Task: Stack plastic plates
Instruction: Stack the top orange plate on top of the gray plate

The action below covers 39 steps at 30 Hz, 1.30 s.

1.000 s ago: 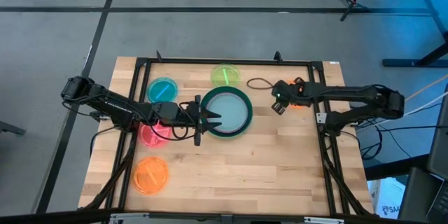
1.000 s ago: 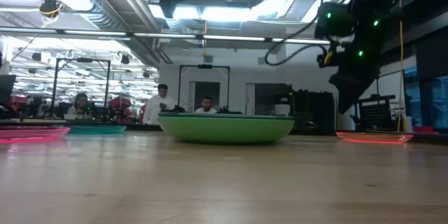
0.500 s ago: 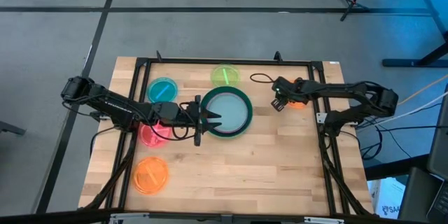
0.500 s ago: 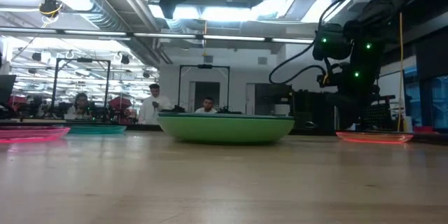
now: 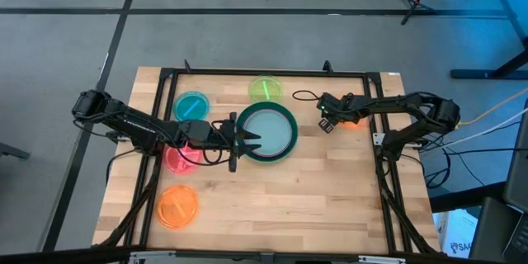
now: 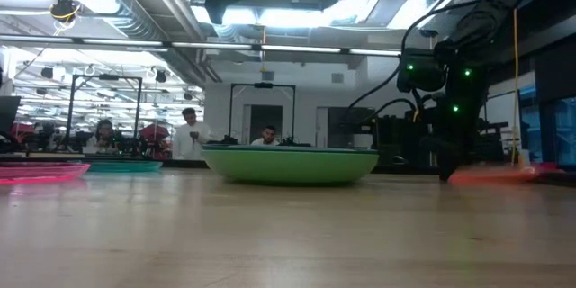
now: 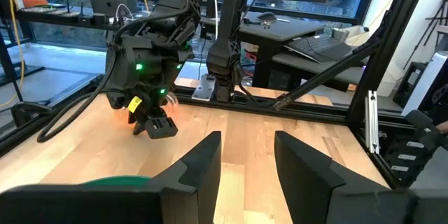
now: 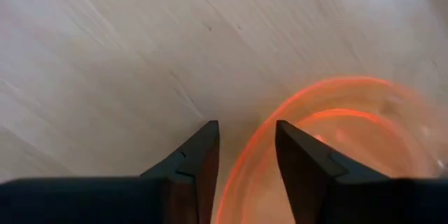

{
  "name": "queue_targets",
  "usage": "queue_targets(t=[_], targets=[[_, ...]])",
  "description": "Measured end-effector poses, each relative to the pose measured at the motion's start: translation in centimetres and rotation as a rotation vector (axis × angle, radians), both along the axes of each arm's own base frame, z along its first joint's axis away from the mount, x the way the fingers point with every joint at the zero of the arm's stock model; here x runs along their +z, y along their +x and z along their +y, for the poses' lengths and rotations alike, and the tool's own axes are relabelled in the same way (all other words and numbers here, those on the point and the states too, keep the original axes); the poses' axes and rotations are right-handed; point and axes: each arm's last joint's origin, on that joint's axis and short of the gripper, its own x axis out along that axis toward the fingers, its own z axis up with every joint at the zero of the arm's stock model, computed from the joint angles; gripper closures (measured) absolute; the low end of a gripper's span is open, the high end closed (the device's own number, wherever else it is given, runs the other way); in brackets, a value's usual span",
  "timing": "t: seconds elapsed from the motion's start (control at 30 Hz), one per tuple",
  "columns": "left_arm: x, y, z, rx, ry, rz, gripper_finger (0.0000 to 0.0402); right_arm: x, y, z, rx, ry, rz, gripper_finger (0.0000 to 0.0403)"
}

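With your right gripper [image 8: 243, 155], its fingers apart, poised over the rim of the orange plate [image 8: 336, 140] at about 2 o'clock on the table [image 5: 289, 190], straddle that rim squarely before closing, leaving the open-fingered left gripper [image 5: 246, 140] by the dark green plate [image 5: 266, 132].

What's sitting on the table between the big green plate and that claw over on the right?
Only a loop of black cable near the right gripper; otherwise bare wood beside the green plate, seen from above.
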Motion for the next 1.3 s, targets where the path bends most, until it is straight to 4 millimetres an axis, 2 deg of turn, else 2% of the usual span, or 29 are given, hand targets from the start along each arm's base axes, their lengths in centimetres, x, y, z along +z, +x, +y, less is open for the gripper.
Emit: queue_targets(t=[0.17,0.7,0.8,1.0,1.3], targets=[[0.01,-0.01,0.00,0.000,0.000,0.000,0.0275,0.01,0.07,-0.03,0.003,-0.003,-0.005,0.0290],[0.00,0.00,0.00,0.000,0.000,0.000,0.0275,-0.03,-0.28,0.03,0.025,-0.019,0.058,0.0294],[0.01,-0.01,0.00,0.000,0.000,0.000,0.0275,-0.04,-0.29,0.03,0.041,-0.019,0.066,0.0314],[0.01,0.00,0.00,0.000,0.000,0.000,0.0275,-0.04,-0.27,0.03,0.087,-0.020,0.088,0.0393],[0.01,0.00,0.00,0.000,0.000,-0.001,0.0275,0.39,-0.03,0.49,0.163,-0.033,0.090,0.0400]])
